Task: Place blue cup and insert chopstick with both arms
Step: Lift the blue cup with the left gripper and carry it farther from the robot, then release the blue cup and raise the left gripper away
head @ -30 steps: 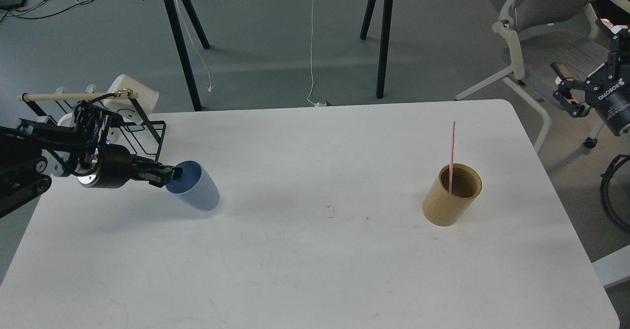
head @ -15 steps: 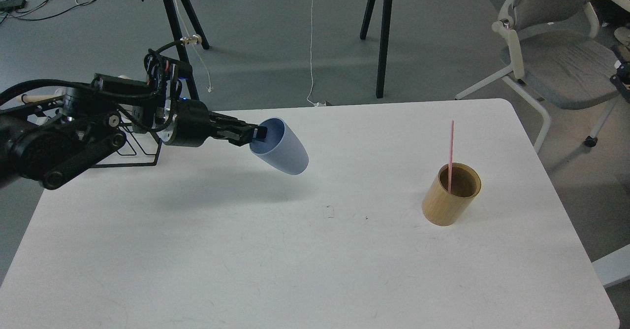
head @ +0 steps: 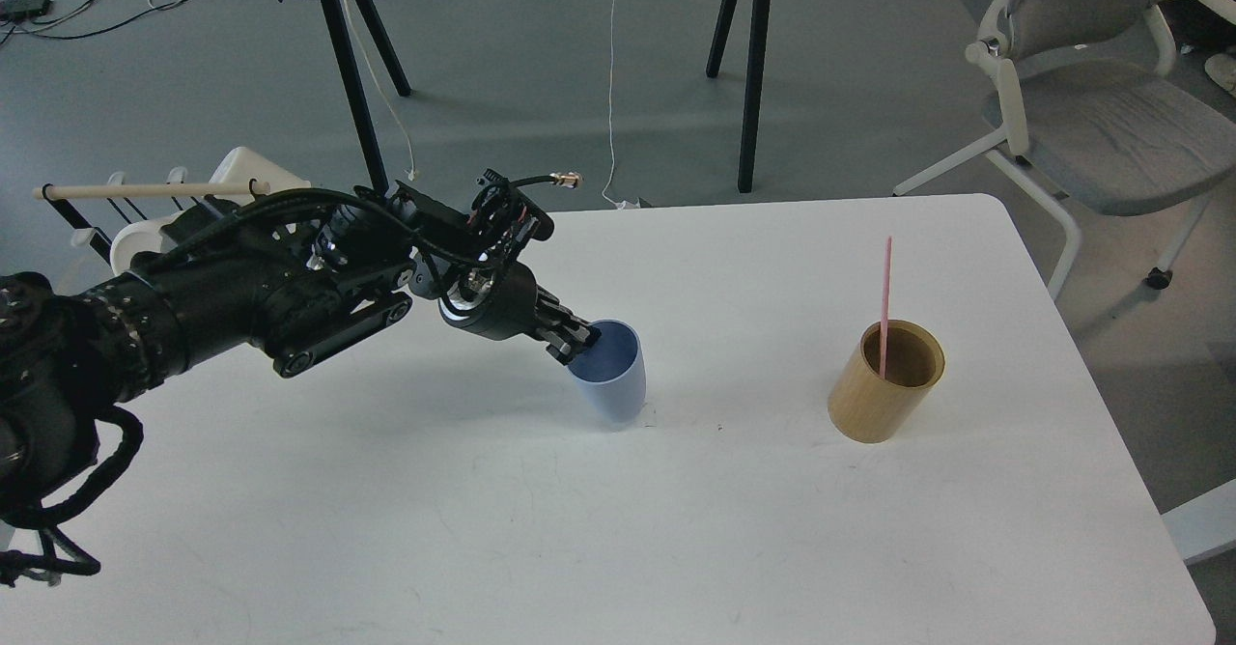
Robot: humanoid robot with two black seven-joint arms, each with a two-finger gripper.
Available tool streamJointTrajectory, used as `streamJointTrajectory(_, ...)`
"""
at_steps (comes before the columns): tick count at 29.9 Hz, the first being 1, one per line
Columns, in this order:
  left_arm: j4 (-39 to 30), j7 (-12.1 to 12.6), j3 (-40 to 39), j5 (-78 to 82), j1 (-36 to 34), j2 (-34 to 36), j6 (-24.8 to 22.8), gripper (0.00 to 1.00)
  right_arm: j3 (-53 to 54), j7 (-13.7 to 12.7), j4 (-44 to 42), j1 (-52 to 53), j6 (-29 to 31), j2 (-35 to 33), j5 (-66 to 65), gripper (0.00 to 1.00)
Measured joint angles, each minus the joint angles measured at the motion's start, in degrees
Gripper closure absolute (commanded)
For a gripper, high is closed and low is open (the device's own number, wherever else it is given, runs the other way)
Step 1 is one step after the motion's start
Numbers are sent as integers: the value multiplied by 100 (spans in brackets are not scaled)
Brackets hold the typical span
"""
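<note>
Left claw [head: 576, 342] clamped on rim of small pale blue plastic tumbler [head: 612, 383], mid-frame on white counter [head: 618, 529]. Thin pink stick [head: 884, 302] upright in tan wooden cylindrical holder [head: 884, 394], right of centre.

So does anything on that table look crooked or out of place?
Only slightly: the blue cup leans a little, held at its rim by the left gripper. The pink chopstick stands in the wooden holder. Nothing spilled.

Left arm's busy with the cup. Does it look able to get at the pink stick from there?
Probably not yet: the left gripper is clamped on the blue cup rim. Bare table lies between it and the stick, which stands in the wooden holder.
</note>
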Motion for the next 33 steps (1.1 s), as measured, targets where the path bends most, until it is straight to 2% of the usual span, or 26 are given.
streamJointTrajectory(7, 320, 0, 18, 244, -56, -429, 0, 100, -10, 0, 0, -13, 0, 0, 0, 3)
streamJointTrajectory(17, 314, -2, -62, 184, -63, -361, 0, 83, -26, 0, 14, -18, 0, 16, 0, 3)
streamJointTrajectory(24, 277, 0, -89, 124, -63, -262, 0, 80, -14, 0, 28, -18, 0, 21, 0, 3)
streamJointTrajectory(26, 276, 0, -90, 55, -62, -261, 1, 68, -11, 0, 28, -18, 0, 20, 0, 3)
streamJointTrajectory(29, 275, 0, -138, -118, -55, -246, 1, 28, -11, 0, 36, -16, 0, 14, 0, 3)
streamJointTrajectory(30, 275, 0, -193, -215, -53, -238, 0, 18, -15, 0, 44, -16, 0, 10, -19, 3)
streamJointTrajectory(33, 275, 0, -525, -759, -53, -171, 1, 11, -109, 0, 128, -16, 0, -6, -108, 3)
